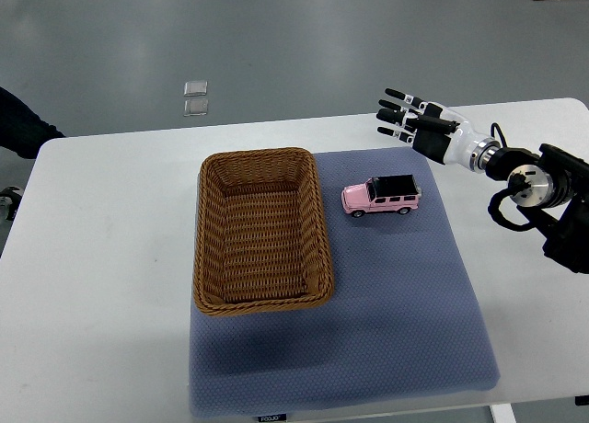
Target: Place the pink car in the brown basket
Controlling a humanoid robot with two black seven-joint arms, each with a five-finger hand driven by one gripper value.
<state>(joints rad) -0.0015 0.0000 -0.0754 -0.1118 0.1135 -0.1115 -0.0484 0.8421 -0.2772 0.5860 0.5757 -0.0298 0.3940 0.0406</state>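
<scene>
Currently: pink car [382, 196] upright on blue mat [386, 322], just right of brown basket [261, 231], not touching. Right hand [414, 122] at far right over desk [101, 257], fingers spread, holding nothing, apart from car.

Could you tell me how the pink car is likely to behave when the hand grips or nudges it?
The pink car stands on wheels, so a nudge probably rolls it along the mat. Its boxy body looks rigid, likely easy to pinch across.
</scene>
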